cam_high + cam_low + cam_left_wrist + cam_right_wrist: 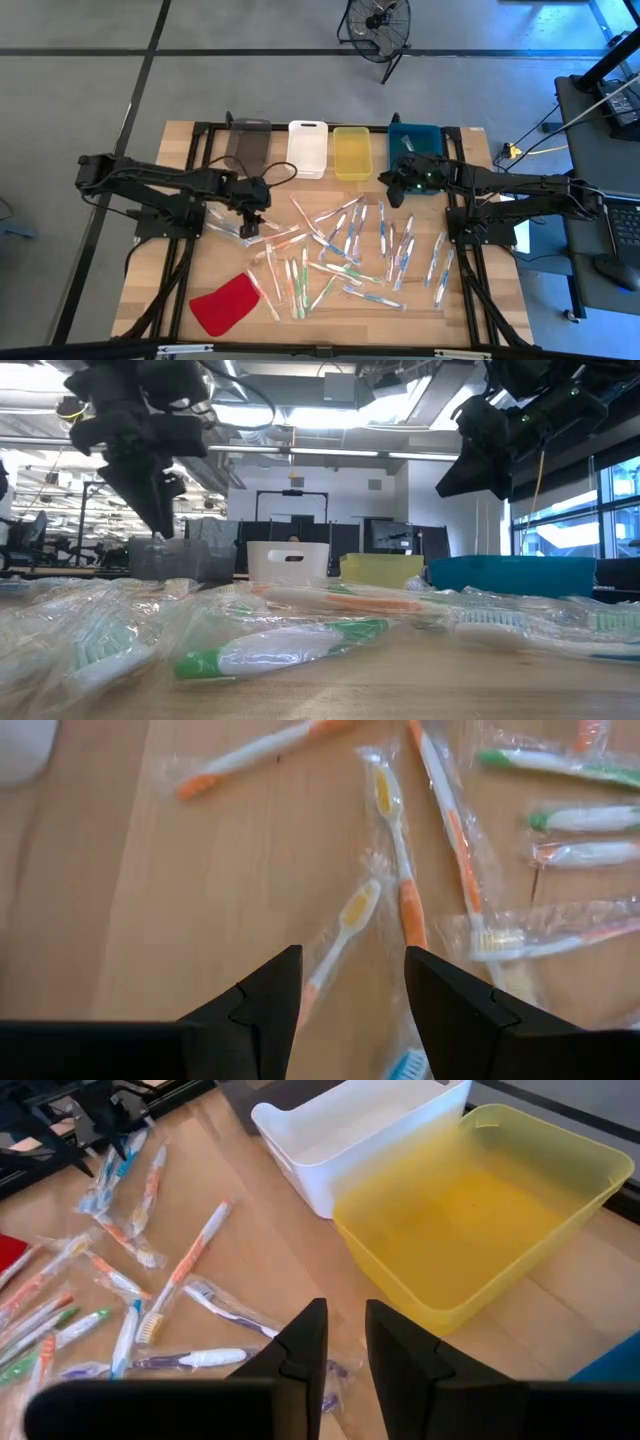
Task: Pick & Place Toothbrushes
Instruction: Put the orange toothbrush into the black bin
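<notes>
A: Where does the left gripper (pixel 250 226) stand?

B: Over the left part of the table (pixel 160 290), above the left fringe of the toothbrushes (pixel 345 255). Its fingers (pixel 262 1003) are apart with nothing between them. In its wrist view a yellow-headed toothbrush (pixel 340 940) in clear wrap lies on the wood just ahead of the fingertips, its handle end running toward the gap between them.

A: And how does the rest of the pile lie?

B: Spread flat across the middle of the table, from the red cloth (pixel 226 303) at the near left over to the right. Their long axes are mixed: the near ones mostly point near-to-far, those in the middle slant, and a few lie nearly left-to-right.

A: The right gripper (pixel 398 180)?

B: Raised at the far right, at the near edge of the teal bin (pixel 415 135), beside the yellow bin (pixel 352 152). Its fingers (pixel 300 1345) stand a narrow slot apart, empty. A purple-handled toothbrush (pixel 225 1308) lies on the table just beyond its tips, slanted, and an orange-handled one (pixel 185 1270) slants farther left of it.

A: And the other bins?

B: The white bin (pixel 307 147) and the grey bin (pixel 247 143) sit in the same far row, left of the yellow one.
</notes>
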